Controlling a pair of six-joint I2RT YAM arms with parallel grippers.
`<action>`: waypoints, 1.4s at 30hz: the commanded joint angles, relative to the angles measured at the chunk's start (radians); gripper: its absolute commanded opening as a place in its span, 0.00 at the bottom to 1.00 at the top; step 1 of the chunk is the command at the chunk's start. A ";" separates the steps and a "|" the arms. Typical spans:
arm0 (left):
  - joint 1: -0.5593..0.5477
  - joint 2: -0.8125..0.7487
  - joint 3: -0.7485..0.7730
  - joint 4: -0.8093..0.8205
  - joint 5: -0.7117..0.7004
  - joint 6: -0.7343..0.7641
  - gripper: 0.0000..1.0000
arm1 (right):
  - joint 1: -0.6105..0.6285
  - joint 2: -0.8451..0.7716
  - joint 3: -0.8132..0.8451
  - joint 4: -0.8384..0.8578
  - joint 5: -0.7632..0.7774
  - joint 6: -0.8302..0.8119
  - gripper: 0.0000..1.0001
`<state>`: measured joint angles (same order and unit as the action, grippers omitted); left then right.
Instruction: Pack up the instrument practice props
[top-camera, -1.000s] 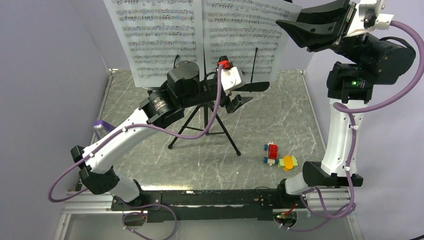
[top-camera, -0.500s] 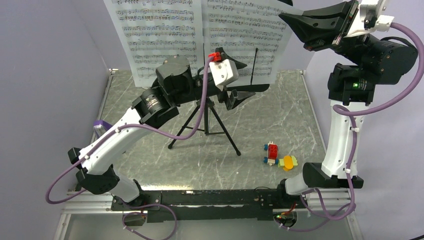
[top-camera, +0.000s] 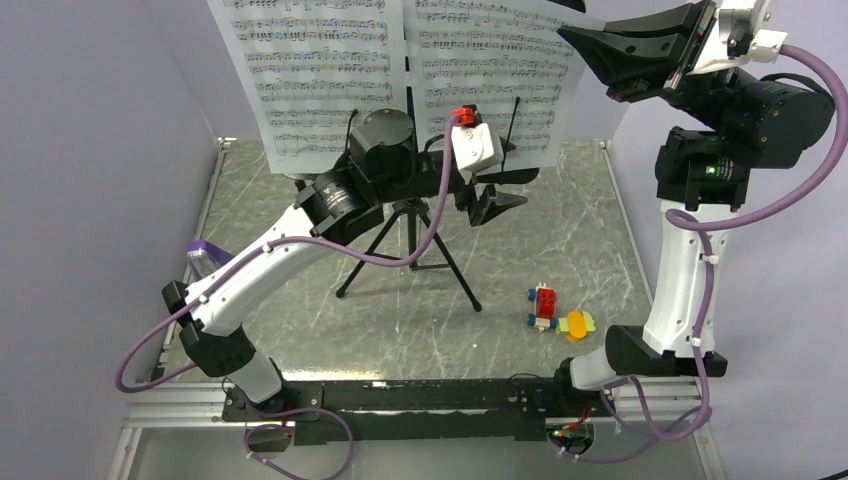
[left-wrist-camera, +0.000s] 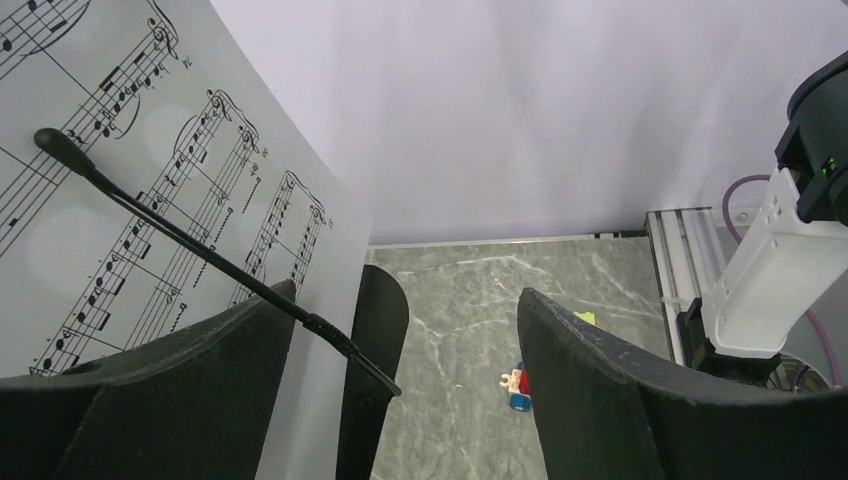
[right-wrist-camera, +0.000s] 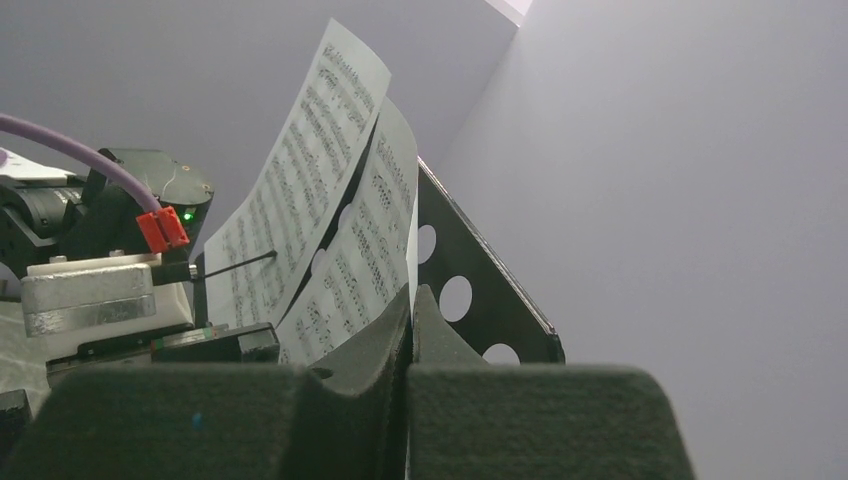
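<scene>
The black tripod music stand (top-camera: 412, 250) stands mid-table and carries two white sheet-music pages, left (top-camera: 320, 70) and right (top-camera: 490, 70). My right gripper (top-camera: 568, 36) is shut on the right page's outer edge; in the right wrist view (right-wrist-camera: 411, 296) the paper runs between the closed fingers, with the perforated desk (right-wrist-camera: 480, 290) behind. My left gripper (top-camera: 495, 205) is open by the desk's lower right ledge; in its wrist view (left-wrist-camera: 407, 290) the ledge (left-wrist-camera: 372, 340) and a thin page-holder rod (left-wrist-camera: 200, 255) lie between the fingers. The purple metronome (top-camera: 205, 250) peeks out beside the left arm. The microphone stand is out of view.
Small red, yellow and green toy blocks (top-camera: 557, 315) lie on the marble table (top-camera: 560, 230) right of the tripod legs; they also show in the left wrist view (left-wrist-camera: 517, 385). Purple walls close in the left, back and right sides. The right arm's column rises at the right.
My left gripper swung up and then right along the desk's lower ledge, still open. My right gripper closed on the page edge, then held still.
</scene>
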<state>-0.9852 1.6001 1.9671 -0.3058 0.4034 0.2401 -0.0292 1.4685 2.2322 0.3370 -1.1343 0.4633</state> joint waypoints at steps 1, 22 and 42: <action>-0.001 -0.008 0.050 0.024 0.042 -0.018 0.84 | 0.003 -0.014 0.013 0.017 0.018 0.007 0.00; 0.008 -0.041 0.020 -0.010 0.086 0.071 0.82 | -0.280 0.039 0.196 0.049 0.218 -0.065 0.00; 0.026 -0.106 -0.059 -0.014 0.037 0.093 0.84 | -0.533 -0.125 0.015 0.050 0.621 -0.261 0.00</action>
<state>-0.9688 1.5467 1.9251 -0.3416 0.4480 0.3214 -0.5228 1.3483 2.2482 0.3687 -0.6212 0.2348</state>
